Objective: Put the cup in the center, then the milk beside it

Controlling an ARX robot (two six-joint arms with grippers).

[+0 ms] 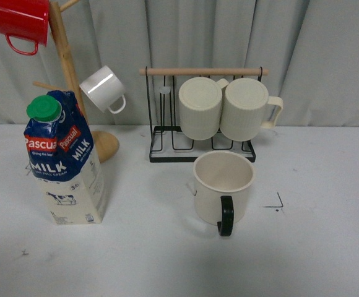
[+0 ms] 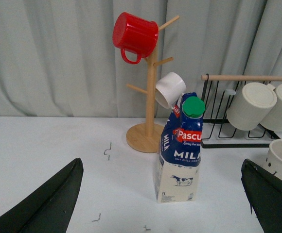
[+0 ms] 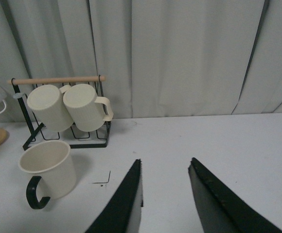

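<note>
The cup [image 1: 223, 185], wide and cream with a black handle facing front, stands upright on the white table just in front of the wire rack. The milk [image 1: 65, 161], a blue and cream carton with a green cap, stands upright at the left. The center [image 1: 155, 210] is bare tabletop between them, with a black corner mark [image 1: 275, 203] to the cup's right. No gripper shows in the front view. My left gripper [image 2: 161, 161] is open, the milk [image 2: 180, 145] standing ahead between its spread fingers. My right gripper [image 3: 166, 160] is open over bare table, the cup [image 3: 48, 167] off to one side.
A wooden mug tree [image 1: 65, 62] behind the milk holds a red mug [image 1: 21, 21] and a small white mug [image 1: 102, 88]. A black wire rack [image 1: 201, 145] behind the cup carries two ribbed cream mugs [image 1: 199, 106]. A grey curtain closes off the back.
</note>
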